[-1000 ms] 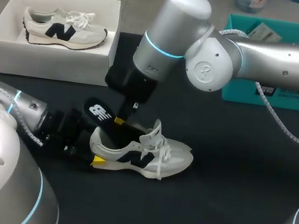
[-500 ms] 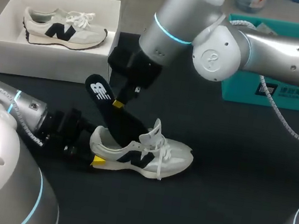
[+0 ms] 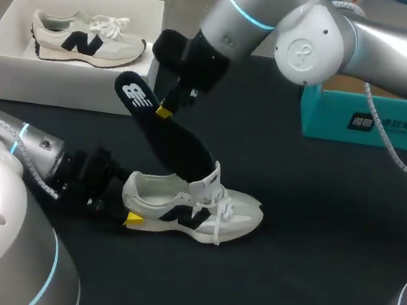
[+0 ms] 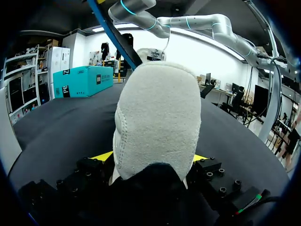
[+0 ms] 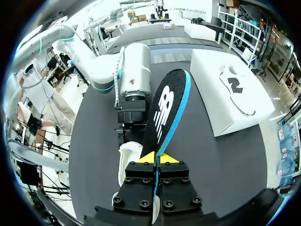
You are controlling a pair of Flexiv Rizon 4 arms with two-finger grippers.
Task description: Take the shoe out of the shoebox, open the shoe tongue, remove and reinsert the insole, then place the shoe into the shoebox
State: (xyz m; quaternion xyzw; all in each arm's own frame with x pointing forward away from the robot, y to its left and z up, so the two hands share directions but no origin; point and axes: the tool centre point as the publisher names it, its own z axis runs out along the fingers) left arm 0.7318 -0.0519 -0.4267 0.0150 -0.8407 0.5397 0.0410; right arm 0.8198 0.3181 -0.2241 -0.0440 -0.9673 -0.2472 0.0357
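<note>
Left fingers (image 3: 132, 219): clamped on the heel of the shoe (image 3: 203, 208), 1 yellow tip at each side of it, low on the black table (image 3: 312, 245).

White shoebox (image 3: 68, 86): far left corner of the table, open, with 1 second shoe (image 3: 86, 38) lying on its side inside.

Insole (image 3: 171, 140): black with a blue edge, held tilted in the air. Its heel end is up near the shoebox and its lower end is at the shoe's opening, behind the raised tongue.

Right fingers (image 3: 163, 111): pinching the insole near its upper end, 2 tips pressed on its faces.

Shoe: upright on its sole, toe pointing right, outside the shoebox.

Teal box (image 3: 377, 121): far right, well apart from the shoe.
</note>
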